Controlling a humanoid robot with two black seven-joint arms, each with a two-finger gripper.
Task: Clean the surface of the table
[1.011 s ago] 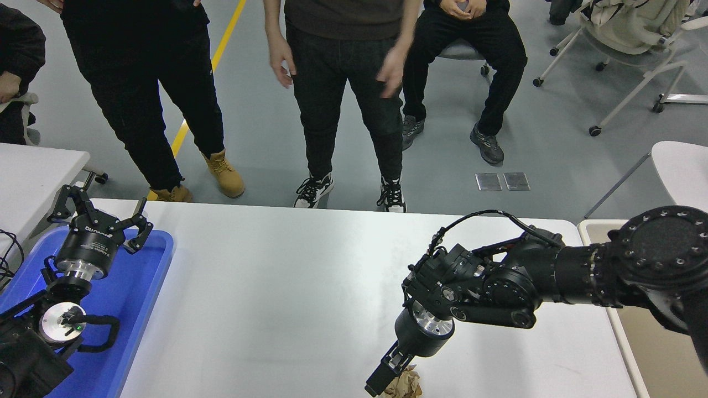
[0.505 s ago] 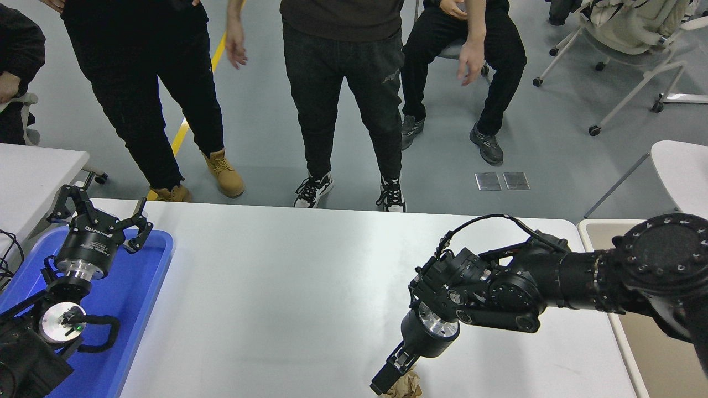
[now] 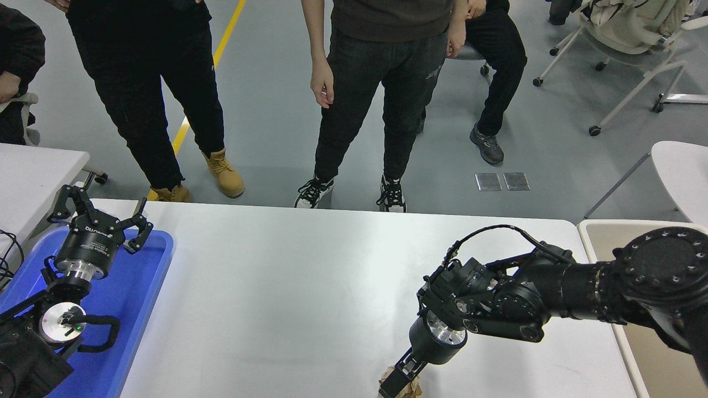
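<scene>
The white table surface (image 3: 304,287) fills the lower half of the head view. A crumpled ball of brown paper (image 3: 412,390) lies at its near edge, partly cut off by the picture's bottom. My right gripper (image 3: 399,382) points down onto the paper and touches it; the picture's edge hides how it stands. My left gripper (image 3: 99,213) is open and empty, parked over the blue tray at the lower left.
A blue plastic tray (image 3: 144,287) sits on the table's left end under the left arm. A beige bin (image 3: 652,354) stands off the right end. Smaller white tables stand at the left (image 3: 33,171) and right (image 3: 680,171). People (image 3: 381,83) stand at the far side.
My right gripper has moved right and lower, from beside the brown paper to right on it. The person in the middle has shifted to the right. The left arm has not moved.
</scene>
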